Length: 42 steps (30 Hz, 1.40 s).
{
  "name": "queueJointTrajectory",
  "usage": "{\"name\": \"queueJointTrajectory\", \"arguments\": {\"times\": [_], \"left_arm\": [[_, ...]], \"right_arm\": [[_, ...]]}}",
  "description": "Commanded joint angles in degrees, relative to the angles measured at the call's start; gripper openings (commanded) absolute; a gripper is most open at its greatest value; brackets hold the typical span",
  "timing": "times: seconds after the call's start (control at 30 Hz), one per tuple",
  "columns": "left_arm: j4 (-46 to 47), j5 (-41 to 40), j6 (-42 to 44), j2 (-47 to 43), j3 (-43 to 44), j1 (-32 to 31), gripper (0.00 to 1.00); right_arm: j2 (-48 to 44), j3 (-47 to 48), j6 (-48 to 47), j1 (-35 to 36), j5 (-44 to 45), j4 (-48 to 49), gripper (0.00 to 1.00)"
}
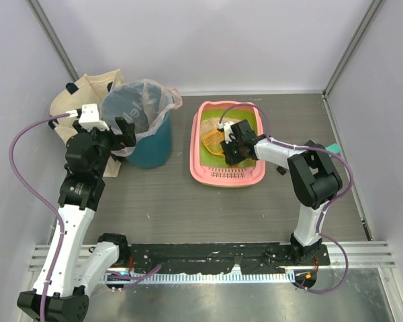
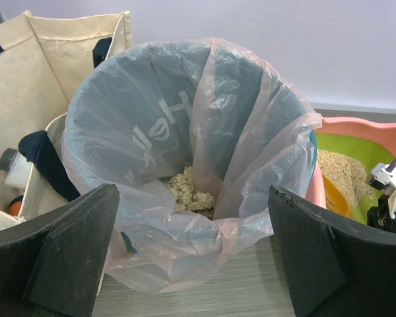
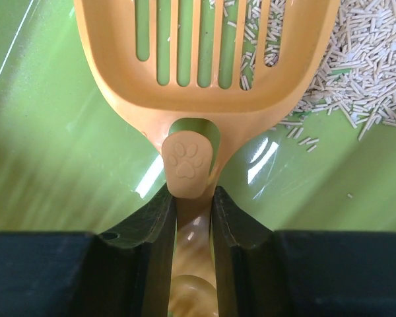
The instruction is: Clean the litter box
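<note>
The pink litter box (image 1: 203,176) with a lime-green floor lies right of centre; its floor (image 3: 59,132) and beige litter (image 3: 356,59) show in the right wrist view, its rim (image 2: 363,127) in the left wrist view. My right gripper (image 1: 228,149) is inside the box, shut on the handle of the orange slotted scoop (image 3: 204,99), whose head (image 1: 213,141) lies over the floor by the litter. My left gripper (image 1: 124,131) is open and empty beside the teal bin (image 1: 150,151) lined with a clear bag (image 2: 185,132); a litter clump (image 2: 188,191) lies in it.
A beige cloth bag (image 1: 77,100) with a bottle (image 2: 13,168) stands left of the bin. Grey walls close the table on three sides. A teal tag (image 1: 332,147) lies at the right edge.
</note>
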Motion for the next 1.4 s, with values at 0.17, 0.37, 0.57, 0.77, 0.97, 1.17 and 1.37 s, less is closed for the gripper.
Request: {"name": "queueJointTrajectory", "arguments": {"times": [0.17,0.37,0.57,0.77,0.97,1.17,1.37], "left_arm": [[3.5,1.1,1.0,0.2,-0.2,-0.2,1.00],[3.6,2.1,1.3,0.5,-0.2,-0.3,1.00],[4.5,13.6,3.3,1.1,-0.6,-0.8,1.00],[6.2,24.7,5.0,1.9,-1.0,-3.5,1.00],[6.4,23.7,6.0,1.9,-1.4,-5.7,1.00],[6.7,22.4,6.0,2.0,-1.7,-6.4,1.00],[6.4,22.4,6.3,2.3,-1.7,-6.7,1.00]], "right_arm": [[-5.3,2.6,2.7,0.2,2.6,-3.5,0.02],[-5.6,10.2,4.9,0.2,9.7,-14.8,0.01],[-6.9,12.5,5.6,0.2,10.3,-18.3,0.01],[-6.4,19.2,7.0,0.2,13.4,-28.9,0.01],[-9.2,16.5,7.1,0.2,11.8,-28.6,0.01],[-10.1,12.2,8.0,0.2,11.5,-18.8,0.01],[-9.6,13.9,8.9,0.2,14.3,-15.2,0.01]]}}
